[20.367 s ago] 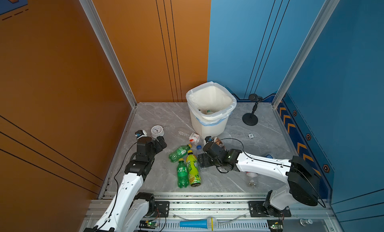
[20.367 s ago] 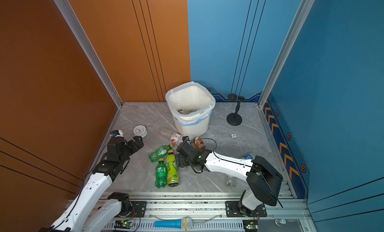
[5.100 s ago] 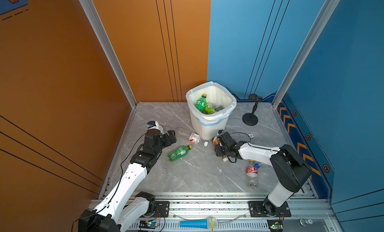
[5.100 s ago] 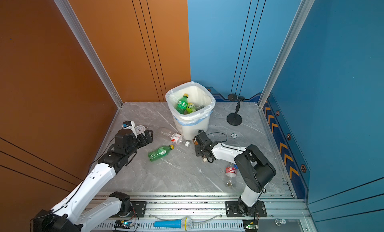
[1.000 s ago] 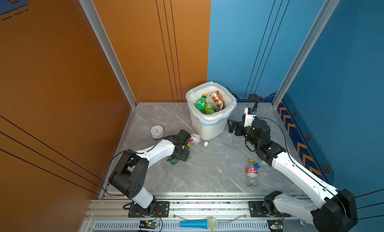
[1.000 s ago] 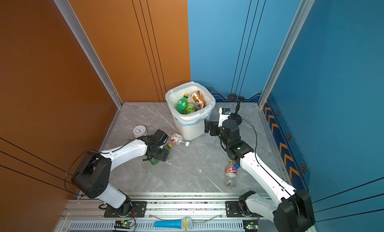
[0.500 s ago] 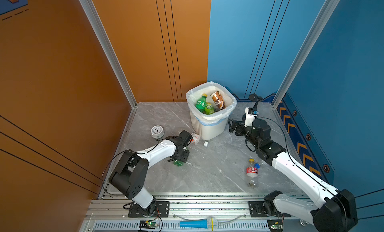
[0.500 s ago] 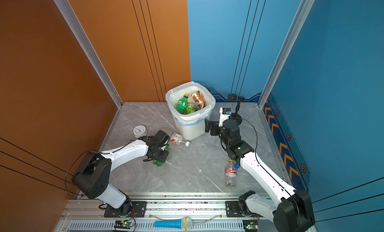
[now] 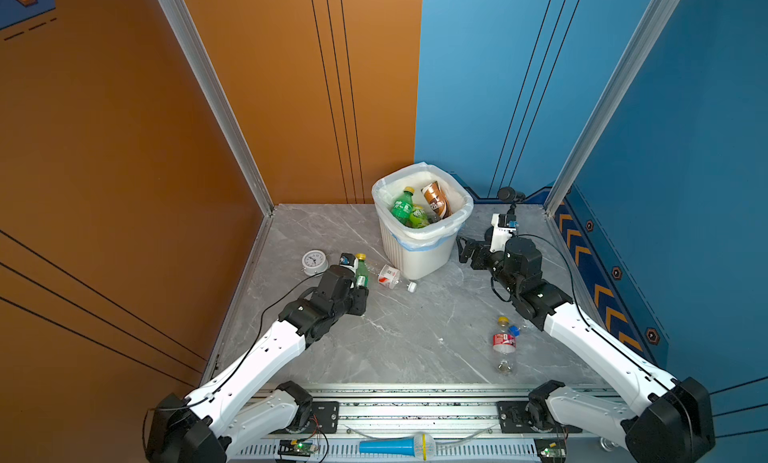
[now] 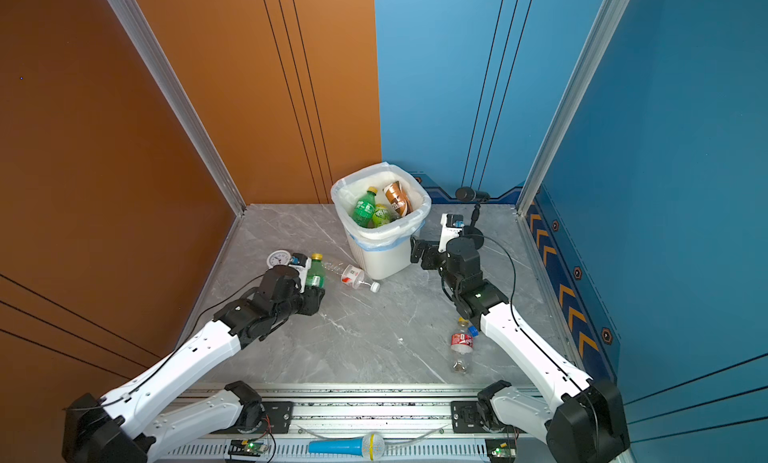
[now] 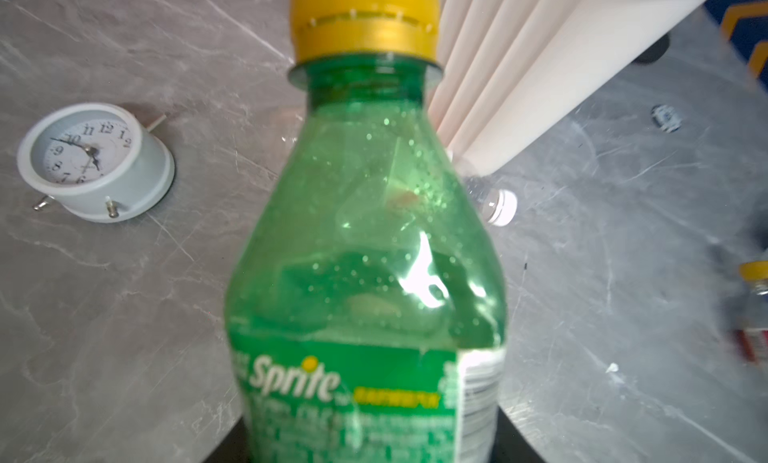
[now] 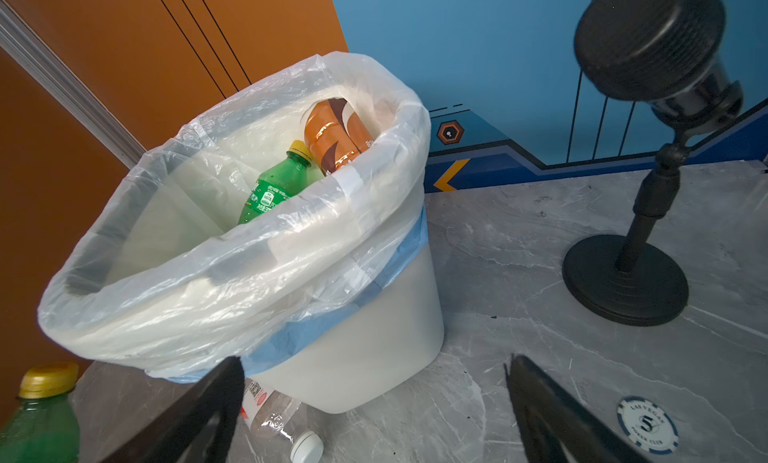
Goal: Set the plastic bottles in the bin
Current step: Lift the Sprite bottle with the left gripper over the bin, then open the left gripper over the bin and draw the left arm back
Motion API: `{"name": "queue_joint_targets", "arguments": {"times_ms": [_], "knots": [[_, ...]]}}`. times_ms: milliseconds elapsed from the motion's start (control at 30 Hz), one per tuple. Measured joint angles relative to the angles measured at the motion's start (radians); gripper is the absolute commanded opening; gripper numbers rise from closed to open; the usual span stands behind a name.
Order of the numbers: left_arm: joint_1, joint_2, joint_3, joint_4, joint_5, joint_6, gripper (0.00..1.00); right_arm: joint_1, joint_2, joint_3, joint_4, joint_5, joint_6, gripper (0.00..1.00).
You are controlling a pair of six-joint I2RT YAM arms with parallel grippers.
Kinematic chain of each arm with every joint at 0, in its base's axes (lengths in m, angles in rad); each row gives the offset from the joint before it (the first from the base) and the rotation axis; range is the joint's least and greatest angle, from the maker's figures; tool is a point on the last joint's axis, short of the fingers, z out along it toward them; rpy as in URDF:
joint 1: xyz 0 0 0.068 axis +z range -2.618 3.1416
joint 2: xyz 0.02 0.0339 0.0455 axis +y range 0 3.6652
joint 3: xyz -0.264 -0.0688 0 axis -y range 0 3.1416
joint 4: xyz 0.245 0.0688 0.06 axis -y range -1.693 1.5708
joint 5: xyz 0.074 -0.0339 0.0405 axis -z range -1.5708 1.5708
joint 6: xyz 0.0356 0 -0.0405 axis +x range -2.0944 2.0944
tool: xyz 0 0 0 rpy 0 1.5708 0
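Plastic bottles, at least seven seen. In the bin (image 9: 419,253): three, namely green bottle (image 9: 401,207), yellow-green bottle (image 9: 419,219), brown bottle (image 9: 435,199). Lying on the bench (image 9: 415,336): three, namely white-capped clear bottle (image 9: 388,276) just beside the bin, yellow-capped clear bottle (image 9: 503,342), blue-capped clear bottle. Left claw (image 9: 360,291): clenched on one upright Sprite bottle (image 9: 361,270). Right claw (image 9: 464,253): released, empty. Alarm clock (image 9: 313,262): one.

A robot lab cell: orange wall (image 9: 291,87), blue wall (image 9: 478,87), a rail (image 9: 415,402) bearing left arm (image 9: 266,353) and right arm (image 9: 594,344), marbled tabletop (image 9: 415,340).
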Motion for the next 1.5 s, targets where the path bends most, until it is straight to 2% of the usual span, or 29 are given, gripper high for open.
{"name": "queue_joint_targets", "arguments": {"times_ms": [267, 467, 667, 833, 1133, 1167, 1200, 1267, 1300, 1500], "knots": [[0.025, -0.018, 0.045, 0.097, 0.001, -0.014, 0.42, -0.006, -0.001, 0.0, -0.001, 0.0, 0.0, 1.0], [0.037, 0.04, 0.175, 0.165, 0.043, -0.01, 0.43, -0.009, -0.032, -0.006, -0.008, 0.001, 0.0, 1.0], [0.042, 0.234, 0.455, 0.25, 0.117, 0.001, 0.43, -0.012, -0.066, -0.018, -0.04, 0.004, 0.007, 1.0], [0.034, 0.452, 0.706, 0.272, 0.15, 0.005, 0.43, -0.021, -0.106, -0.043, -0.079, 0.006, 0.018, 1.0], [0.032, 0.745, 0.962, 0.256, 0.204, -0.013, 0.43, -0.05, -0.151, -0.058, -0.114, 0.015, 0.038, 1.0], [0.032, 0.76, 0.975, 0.253, 0.211, -0.015, 0.45, -0.051, -0.154, -0.058, -0.116, 0.015, 0.041, 1.0], [0.032, 0.776, 0.988, 0.246, 0.219, -0.018, 0.55, -0.054, -0.156, -0.058, -0.117, 0.016, 0.042, 1.0], [0.032, 0.798, 1.017, 0.224, 0.232, -0.022, 0.88, -0.058, -0.158, -0.058, -0.117, 0.016, 0.043, 1.0], [0.032, 0.809, 1.035, 0.209, 0.237, -0.03, 0.98, -0.061, -0.159, -0.058, -0.118, 0.016, 0.045, 1.0], [0.044, 0.784, 1.015, 0.175, 0.24, -0.05, 0.98, -0.071, -0.159, -0.058, -0.128, 0.016, 0.049, 1.0]]}}
